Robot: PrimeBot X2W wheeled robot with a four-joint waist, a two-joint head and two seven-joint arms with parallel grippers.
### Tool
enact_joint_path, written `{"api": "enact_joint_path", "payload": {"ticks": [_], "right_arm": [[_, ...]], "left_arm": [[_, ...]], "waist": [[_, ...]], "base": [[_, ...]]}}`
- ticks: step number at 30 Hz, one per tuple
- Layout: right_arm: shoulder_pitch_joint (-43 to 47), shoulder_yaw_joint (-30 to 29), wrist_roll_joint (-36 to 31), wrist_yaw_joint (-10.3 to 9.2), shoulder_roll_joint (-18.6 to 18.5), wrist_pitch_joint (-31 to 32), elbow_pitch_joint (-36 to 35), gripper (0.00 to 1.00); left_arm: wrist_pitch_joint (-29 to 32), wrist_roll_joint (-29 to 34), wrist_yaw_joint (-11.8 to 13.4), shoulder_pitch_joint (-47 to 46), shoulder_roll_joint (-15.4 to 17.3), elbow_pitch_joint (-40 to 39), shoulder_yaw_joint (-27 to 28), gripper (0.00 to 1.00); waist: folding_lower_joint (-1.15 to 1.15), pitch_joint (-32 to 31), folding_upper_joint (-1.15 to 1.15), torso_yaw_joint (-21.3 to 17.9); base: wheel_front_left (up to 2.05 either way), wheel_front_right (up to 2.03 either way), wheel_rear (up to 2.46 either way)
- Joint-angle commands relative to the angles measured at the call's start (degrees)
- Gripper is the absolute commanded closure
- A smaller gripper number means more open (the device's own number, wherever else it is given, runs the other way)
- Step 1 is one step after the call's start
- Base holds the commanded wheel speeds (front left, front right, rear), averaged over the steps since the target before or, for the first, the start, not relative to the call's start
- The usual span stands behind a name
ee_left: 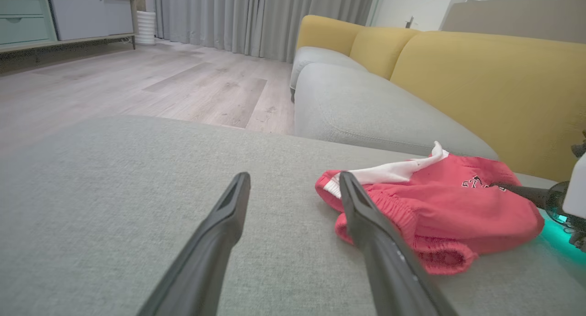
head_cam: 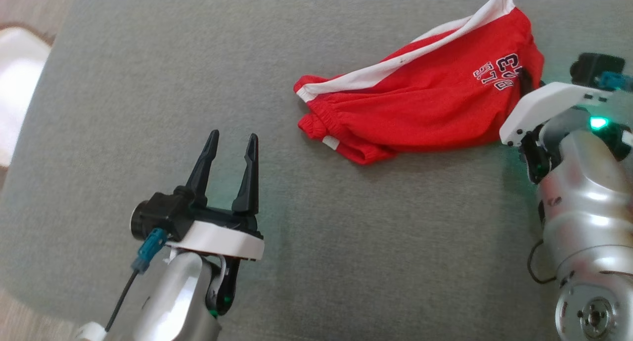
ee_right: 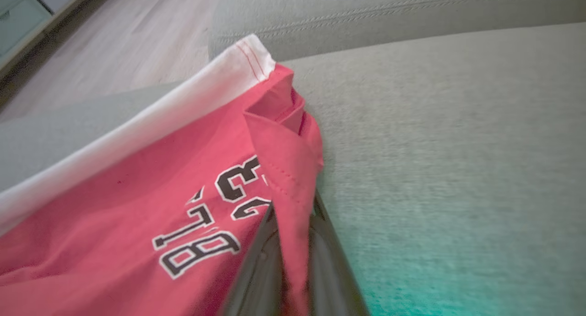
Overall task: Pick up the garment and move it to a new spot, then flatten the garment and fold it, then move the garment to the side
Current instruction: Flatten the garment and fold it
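Note:
A pair of red shorts [head_cam: 425,99] with a white side stripe and dark lettering lies crumpled on the grey cushion [head_cam: 148,84], toward its far right. My right gripper [head_cam: 528,79] is shut on the shorts' right edge by the lettering, and in the right wrist view a fold of the red fabric [ee_right: 137,192] is pinched between its dark fingers [ee_right: 256,261]. My left gripper [head_cam: 233,134] hovers open at the lower left, a good way short of the shorts' elastic waistband [ee_left: 435,201], with nothing between its fingers [ee_left: 219,224].
A grey sofa seat [ee_left: 366,110] with yellow back cushions [ee_left: 480,78] stands beyond the cushion. Wooden floor [ee_left: 137,78], grey curtains [ee_left: 229,13] and a low cabinet [ee_left: 68,13] lie further off. A pale object [head_cam: 15,84] sits past the cushion's left edge.

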Motion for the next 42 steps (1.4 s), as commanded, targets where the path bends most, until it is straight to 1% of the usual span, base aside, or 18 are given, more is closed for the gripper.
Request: {"api": "enact_joint_path", "payload": {"ticks": [1,3,4,6,12,15,18,20,24,28,31,33,42], "right_arm": [[-0.29,1.17,1.32,-0.05,1.03,-2.28,-1.16,1.0],[0.42,1.63,2.67,-0.05,1.05,-4.56,-1.08,1.0],[1.36,1.9,4.23,-0.05,0.93,-6.58,-1.15,1.0],[2.54,2.1,5.66,-0.05,0.7,-8.13,-1.39,1.0],[7.6,1.43,9.3,-0.05,0.62,-11.32,-3.42,1.0],[10.6,0.08,10.89,-0.05,0.89,-12.38,-5.07,1.0],[13.29,0.06,12.26,-0.05,1.19,-13.07,-6.86,1.0],[14.54,0.91,13.29,-0.05,1.3,-13.21,-7.74,1.0],[15.11,4.41,16.81,-0.05,1.34,-13.76,-8.36,1.0],[14.9,6.45,18.01,-0.05,1.35,-14.45,-8.9,1.0],[14.22,8.89,19.72,-0.05,1.36,-15.08,-9.55,1.0],[13.81,11.63,21.23,-0.05,1.36,-15.39,-10.15,1.0],[14.53,29.7,31.94,-0.05,1.36,-15.9,-15.95,1.0]], "left_arm": [[-0.29,0.19,-0.04,-1.23,0.44,-1.55,2.21,0.0],[-0.29,0.5,-0.17,-1.04,0.44,-1.58,2.52,0.0],[-0.29,0.93,-0.3,-0.79,0.44,-1.64,2.94,0.0],[-0.29,1.31,-0.46,-0.44,0.44,-1.64,3.35,0.0],[-0.29,2.21,-0.93,1.25,0.44,-1.87,4.35,0.0],[-0.29,2.92,-1.2,2.36,0.44,-1.95,4.64,0.0],[-0.29,3.33,-1.47,3.54,0.44,-2.13,4.86,0.0],[-0.29,3.56,-1.62,4.26,0.44,-2.29,5.12,0.0],[-0.29,4.07,-1.95,4.81,0.44,-2.25,5.07,0.0],[-0.29,4.29,-2.17,4.56,0.44,-2.21,4.81,0.0],[-0.29,4.46,-2.36,4.15,0.44,-2.01,4.59,0.0],[-0.29,4.54,-2.45,3.99,0.44,-1.81,4.56,0.0],[-0.29,4.31,-2.69,4.63,0.44,-0.91,4.43,0.0]], "waist": [[-0.01,-1.16,0.0,-1.49],[-0.01,-2.07,0.0,-2.71],[-0.01,-2.99,0.0,-3.96],[-0.01,-3.97,0.0,-5.09],[-0.01,-6.77,0.0,-7.89],[-0.01,-8.25,0.0,-9.05],[-0.01,-9.31,0.0,-10.11],[-0.01,-9.75,0.0,-10.76],[-0.01,-9.67,0.0,-11.17],[-0.01,-9.35,0.0,-10.96],[-0.01,-9.23,0.0,-10.31],[-0.01,-9.35,0.0,-9.68],[-0.01,-10.73,0.0,-6.45]], "base": [[0.0,0.0,0.0],[0.0,0.0,0.0],[0.0,0.0,0.0],[0.0,0.0,0.0],[0.0,0.0,0.0],[0.0,0.0,0.0],[0.0,0.0,0.0],[0.0,0.0,0.0],[0.0,0.0,0.0],[0.0,0.0,0.0],[0.0,0.0,0.0],[0.0,0.0,0.0],[0.0,0.0,0.0]]}}
